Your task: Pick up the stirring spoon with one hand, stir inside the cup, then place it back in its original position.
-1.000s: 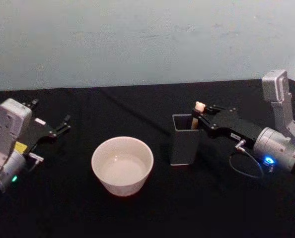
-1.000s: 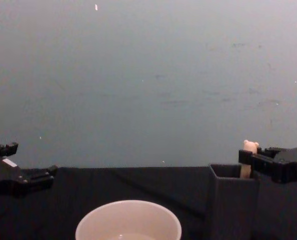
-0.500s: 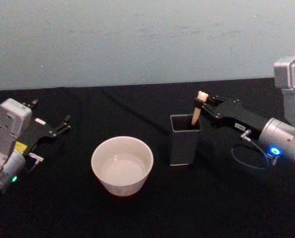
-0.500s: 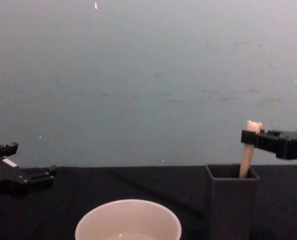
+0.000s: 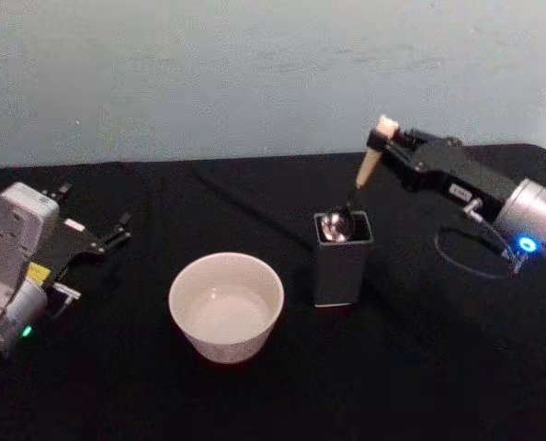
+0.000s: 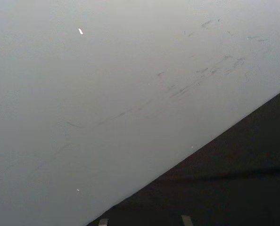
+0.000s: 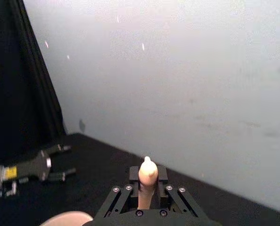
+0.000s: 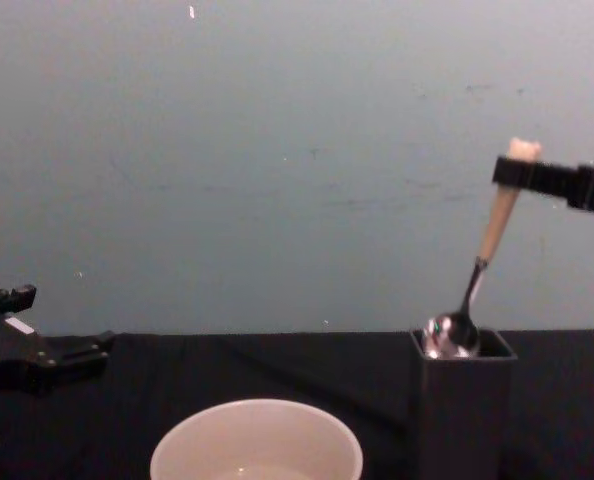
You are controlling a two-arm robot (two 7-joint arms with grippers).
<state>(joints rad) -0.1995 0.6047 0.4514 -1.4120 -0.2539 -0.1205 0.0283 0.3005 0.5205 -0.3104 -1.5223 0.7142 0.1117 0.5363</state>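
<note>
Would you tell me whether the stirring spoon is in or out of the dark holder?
Nearly out: the stirring spoon hangs tilted from the right tool, bowl at the mouth of the holder.

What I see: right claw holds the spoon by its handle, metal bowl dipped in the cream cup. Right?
The right claw holds the stirring spoon by its handle, but its bowl is at the mouth of the dark holder, not in the cup: see the chest view.
</note>
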